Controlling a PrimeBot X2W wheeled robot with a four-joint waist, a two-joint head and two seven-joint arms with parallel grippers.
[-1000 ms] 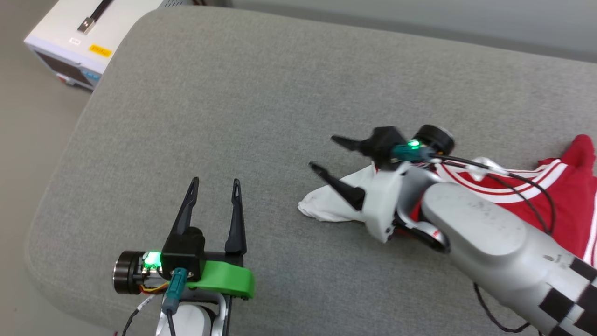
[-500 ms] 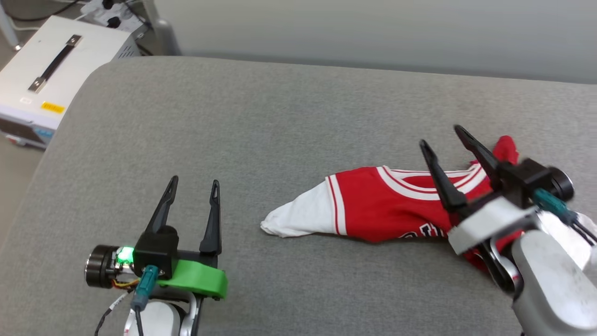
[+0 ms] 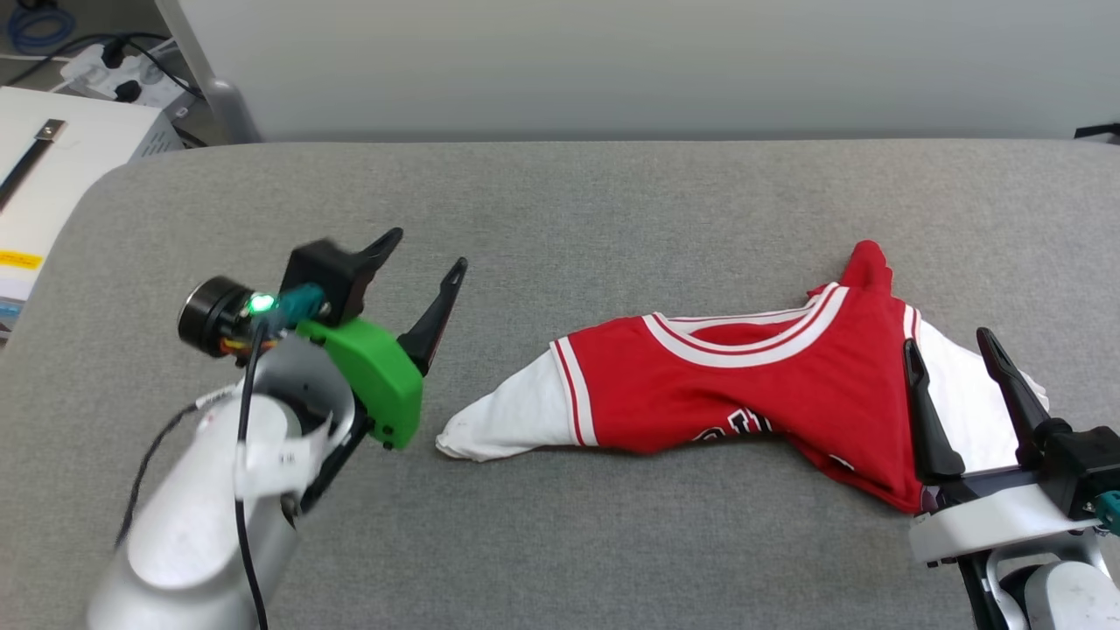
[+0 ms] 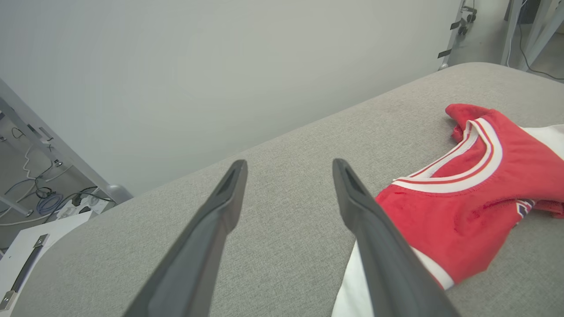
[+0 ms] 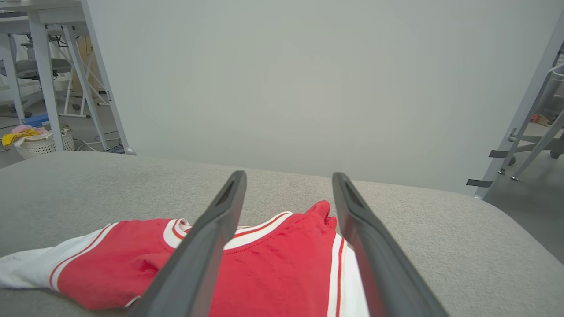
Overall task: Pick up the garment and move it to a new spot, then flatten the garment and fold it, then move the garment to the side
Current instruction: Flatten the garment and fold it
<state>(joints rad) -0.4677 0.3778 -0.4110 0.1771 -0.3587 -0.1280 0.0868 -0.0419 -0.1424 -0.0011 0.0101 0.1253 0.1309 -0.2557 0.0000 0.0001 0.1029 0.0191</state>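
**Red jersey lies bunched on the grey pad, both grippers empty**

The garment [image 3: 744,385], a red jersey-style T-shirt with white short sleeves and a red-and-white striped collar, lies on the right half of the broad grey fabric-covered pad [image 3: 612,219]. It is not spread out. The body is drawn into a narrow band, and one white sleeve [image 3: 499,420] tapers to a point toward the left. A red peak of cloth pokes toward the far edge beyond the striped collar [image 3: 744,337]. The black lettering is mostly tucked under along the near edge.

Lying like this, the shirt looks set down but not yet flattened, so spreading it is probably the step in hand. The arms sit at opposite ends of it, which would let each take one side and pull the cloth open.

The left gripper [image 3: 429,249], on its green bracket, hovers just left of the pointed sleeve and apart from it. Its two long dark fingers angle toward the far right. Its jaws are spread wide with nothing between them; in the left wrist view bare pad and part of the white sleeve show through the gap, with the shirt beside one finger.

The right gripper [image 3: 948,339] sits at the shirt's near right corner, fingers pointing away from the robot. Its jaws are also fully apart, over the other white sleeve and the red cloth beside it. They pinch nothing, and the tips are clear of the cloth.
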